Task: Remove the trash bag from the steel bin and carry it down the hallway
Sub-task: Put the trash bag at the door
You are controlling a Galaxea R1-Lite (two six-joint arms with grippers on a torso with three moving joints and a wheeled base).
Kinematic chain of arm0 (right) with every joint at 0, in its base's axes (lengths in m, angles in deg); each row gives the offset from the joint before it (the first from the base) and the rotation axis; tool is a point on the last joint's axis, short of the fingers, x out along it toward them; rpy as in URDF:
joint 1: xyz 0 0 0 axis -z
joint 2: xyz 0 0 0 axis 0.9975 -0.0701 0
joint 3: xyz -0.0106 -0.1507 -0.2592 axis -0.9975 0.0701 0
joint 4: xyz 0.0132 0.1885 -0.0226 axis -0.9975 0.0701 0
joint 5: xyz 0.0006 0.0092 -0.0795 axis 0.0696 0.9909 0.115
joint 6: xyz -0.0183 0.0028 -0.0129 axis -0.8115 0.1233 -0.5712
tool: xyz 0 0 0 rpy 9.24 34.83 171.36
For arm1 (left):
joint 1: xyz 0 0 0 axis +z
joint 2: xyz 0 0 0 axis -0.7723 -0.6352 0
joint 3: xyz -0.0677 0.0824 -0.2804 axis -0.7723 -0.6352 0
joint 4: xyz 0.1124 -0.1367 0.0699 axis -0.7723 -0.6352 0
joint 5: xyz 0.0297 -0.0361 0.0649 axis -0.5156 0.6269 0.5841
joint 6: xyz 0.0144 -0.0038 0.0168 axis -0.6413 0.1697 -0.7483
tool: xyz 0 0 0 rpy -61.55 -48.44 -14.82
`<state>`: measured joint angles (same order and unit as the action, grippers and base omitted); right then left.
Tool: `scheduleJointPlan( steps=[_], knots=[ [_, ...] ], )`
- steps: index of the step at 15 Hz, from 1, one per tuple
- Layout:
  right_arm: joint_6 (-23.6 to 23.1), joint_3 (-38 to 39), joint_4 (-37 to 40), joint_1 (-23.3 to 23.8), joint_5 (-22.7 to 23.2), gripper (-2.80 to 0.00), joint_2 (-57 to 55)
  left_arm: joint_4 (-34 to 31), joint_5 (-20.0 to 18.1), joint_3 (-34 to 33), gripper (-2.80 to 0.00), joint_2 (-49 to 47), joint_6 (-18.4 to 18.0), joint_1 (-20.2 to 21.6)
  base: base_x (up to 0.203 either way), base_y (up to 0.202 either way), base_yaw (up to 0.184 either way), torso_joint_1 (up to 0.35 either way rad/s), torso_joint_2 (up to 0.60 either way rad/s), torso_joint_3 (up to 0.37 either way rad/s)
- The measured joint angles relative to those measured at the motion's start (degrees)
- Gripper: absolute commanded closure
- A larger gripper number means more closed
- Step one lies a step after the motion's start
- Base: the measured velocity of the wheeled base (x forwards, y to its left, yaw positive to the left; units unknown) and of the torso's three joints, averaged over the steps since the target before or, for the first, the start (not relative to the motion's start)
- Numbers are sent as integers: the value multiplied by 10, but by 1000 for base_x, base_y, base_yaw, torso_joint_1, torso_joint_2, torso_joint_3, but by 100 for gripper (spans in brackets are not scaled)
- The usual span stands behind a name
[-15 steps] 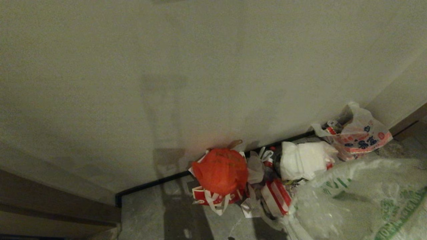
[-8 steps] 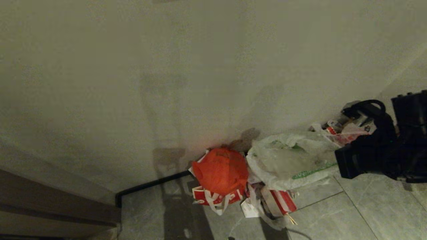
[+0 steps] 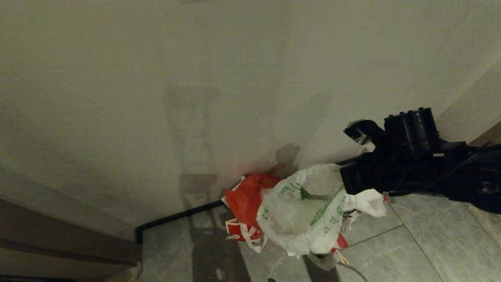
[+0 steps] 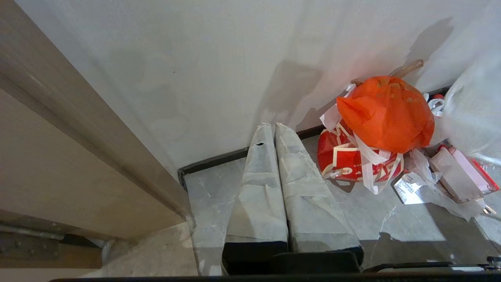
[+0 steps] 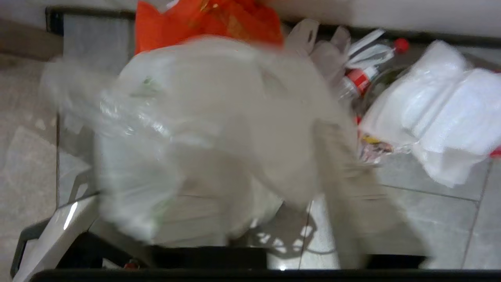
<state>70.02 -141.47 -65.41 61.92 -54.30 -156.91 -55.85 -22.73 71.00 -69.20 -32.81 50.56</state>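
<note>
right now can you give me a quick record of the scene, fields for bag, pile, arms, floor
trash bag: white with green print, lying on the pile by the wall, blurred in the right wrist view
orange bag: just left of the trash bag, against the wall
right gripper: at the trash bag's upper right edge; grip unclear
left gripper: shut, empty, pointing at bare floor beside the pile
floor: grey tiles
steel bin: not visible
</note>
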Motion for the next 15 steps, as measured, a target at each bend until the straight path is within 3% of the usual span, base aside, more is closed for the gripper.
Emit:
scheduleJointPlan(
  steps=[5, 8, 11, 12, 13, 15],
  knots=[
    [17, 7, 4, -3, -12, -280, 14, 0, 0, 0, 0, 0, 0, 0, 0, 0, 0, 0, 0, 0],
    [17, 23, 9, -10, -75, -280, 36, 0, 0, 0, 0, 0, 0, 0, 0, 0, 0, 0, 0, 0],
    [42, 33, 22, -16, -89, -280, 79, 0, 0, 0, 0, 0, 0, 0, 0, 0, 0, 0, 0, 0],
    [57, 36, 32, -16, -89, -214, 99, 0, 0, 0, 0, 0, 0, 0, 0, 0, 0, 0, 0, 0],
    [75, 42, 44, -16, -88, 0, 123, 0, 0, 0, 0, 0, 0, 0, 0, 0, 0, 0, 0, 0],
    [96, 58, 77, -16, -87, 0, 181, 0, 0, 0, 0, 0, 0, 0, 0, 0, 0, 0, 0, 0]
  ],
)
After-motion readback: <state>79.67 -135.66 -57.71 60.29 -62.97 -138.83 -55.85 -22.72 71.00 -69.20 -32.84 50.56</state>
